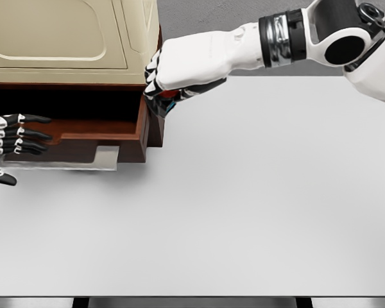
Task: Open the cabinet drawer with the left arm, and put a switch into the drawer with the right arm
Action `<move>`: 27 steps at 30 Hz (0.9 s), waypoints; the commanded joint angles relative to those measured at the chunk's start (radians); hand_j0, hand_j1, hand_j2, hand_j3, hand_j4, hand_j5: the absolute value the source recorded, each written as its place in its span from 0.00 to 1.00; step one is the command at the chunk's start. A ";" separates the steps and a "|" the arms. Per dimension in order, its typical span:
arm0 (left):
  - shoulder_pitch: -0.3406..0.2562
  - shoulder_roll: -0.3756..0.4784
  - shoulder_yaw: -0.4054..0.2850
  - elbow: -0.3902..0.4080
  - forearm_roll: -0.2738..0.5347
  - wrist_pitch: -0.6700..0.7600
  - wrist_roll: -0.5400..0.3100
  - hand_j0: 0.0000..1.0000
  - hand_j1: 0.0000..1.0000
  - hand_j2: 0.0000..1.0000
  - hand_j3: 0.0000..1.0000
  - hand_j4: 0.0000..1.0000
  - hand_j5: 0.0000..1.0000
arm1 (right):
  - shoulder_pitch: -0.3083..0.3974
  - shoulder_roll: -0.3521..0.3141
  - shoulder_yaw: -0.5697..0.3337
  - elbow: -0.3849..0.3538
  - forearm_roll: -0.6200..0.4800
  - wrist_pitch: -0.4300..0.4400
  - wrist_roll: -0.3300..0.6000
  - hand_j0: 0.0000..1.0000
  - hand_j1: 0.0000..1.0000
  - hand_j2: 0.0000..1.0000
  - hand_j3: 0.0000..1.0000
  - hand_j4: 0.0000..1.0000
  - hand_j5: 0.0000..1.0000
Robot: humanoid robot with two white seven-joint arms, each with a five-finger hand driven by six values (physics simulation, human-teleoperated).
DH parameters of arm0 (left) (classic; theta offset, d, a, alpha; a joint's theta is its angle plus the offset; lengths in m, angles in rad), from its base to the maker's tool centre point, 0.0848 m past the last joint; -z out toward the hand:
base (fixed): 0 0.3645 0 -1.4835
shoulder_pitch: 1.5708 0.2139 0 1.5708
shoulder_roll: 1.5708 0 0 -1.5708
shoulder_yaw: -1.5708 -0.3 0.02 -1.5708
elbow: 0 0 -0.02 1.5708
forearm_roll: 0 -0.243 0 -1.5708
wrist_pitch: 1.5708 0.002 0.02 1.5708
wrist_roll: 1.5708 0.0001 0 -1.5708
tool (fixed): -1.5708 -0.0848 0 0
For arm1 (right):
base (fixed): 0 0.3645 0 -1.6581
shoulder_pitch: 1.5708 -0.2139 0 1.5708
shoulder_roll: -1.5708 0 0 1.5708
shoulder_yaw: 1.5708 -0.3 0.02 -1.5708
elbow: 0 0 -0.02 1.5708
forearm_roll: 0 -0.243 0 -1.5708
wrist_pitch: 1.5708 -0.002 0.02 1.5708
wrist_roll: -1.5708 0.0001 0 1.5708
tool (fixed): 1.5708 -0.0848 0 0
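- We see the switch (169, 101) clasped in our right hand (179, 74), at the open drawer's (141, 131) right edge.
- Left hand (9, 138) loose, fingers spread, by the drawer front.

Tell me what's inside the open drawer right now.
The drawer looks dark and empty where visible. The right robot hand holds a small red and dark object over its right corner, mostly covered by fingers.
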 commanded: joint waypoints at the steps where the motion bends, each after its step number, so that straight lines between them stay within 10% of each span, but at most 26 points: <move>1: -0.001 0.004 -0.044 0.008 -0.163 -0.004 0.017 1.00 1.00 1.00 1.00 1.00 1.00 | -0.002 0.017 -0.001 0.003 -0.005 0.015 0.000 0.49 0.49 0.49 0.49 0.49 0.49; 11: -0.010 -0.001 0.045 0.008 -0.050 -0.013 0.017 1.00 1.00 1.00 1.00 1.00 1.00 | -0.031 0.096 0.000 0.012 -0.005 0.096 0.000 0.49 0.49 0.49 0.49 0.49 0.49; 27: -0.109 0.004 0.057 0.006 0.047 -0.013 0.017 1.00 1.00 1.00 1.00 1.00 1.00 | -0.031 0.285 0.077 0.302 0.000 0.085 0.000 0.48 0.48 0.48 0.48 0.48 0.48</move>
